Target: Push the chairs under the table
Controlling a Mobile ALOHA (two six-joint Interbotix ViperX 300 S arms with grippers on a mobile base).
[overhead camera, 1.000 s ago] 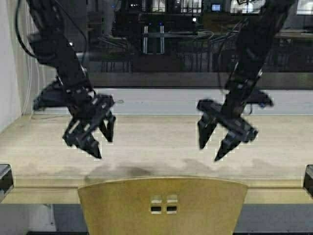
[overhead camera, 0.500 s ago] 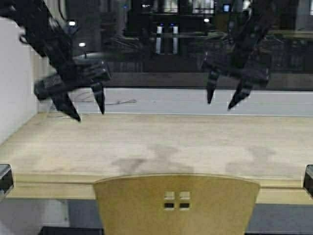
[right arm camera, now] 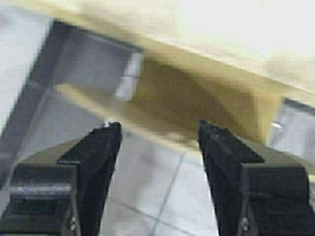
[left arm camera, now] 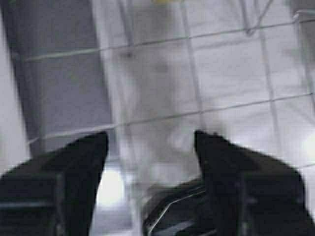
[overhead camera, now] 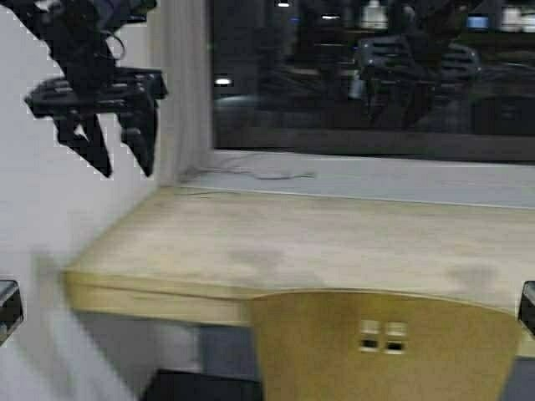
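Observation:
One yellow-tan chair [overhead camera: 384,342] shows by its backrest with small square cutouts at the bottom right of the high view, set against the front edge of the long pale table [overhead camera: 292,238]. My left gripper [overhead camera: 125,167] hangs open and empty high at the left, in front of the white wall. My right gripper [overhead camera: 394,113] is raised against the dark window, well above the table. In the left wrist view the left gripper [left arm camera: 150,137] is open over tiled floor. In the right wrist view the right gripper [right arm camera: 160,128] is open and empty, with a blurred tan surface [right arm camera: 197,98] beyond it.
A white wall [overhead camera: 50,251] stands at the left, at the table's left end. A dark window [overhead camera: 351,75] and a pale sill [overhead camera: 376,180] with a thin cable run behind the table. Grey tiled floor [right arm camera: 162,196] lies below.
The robot has moved: the whole scene has shifted right, and the table's left end and the wall now show. Both arms have lifted from just above the table to high in the air.

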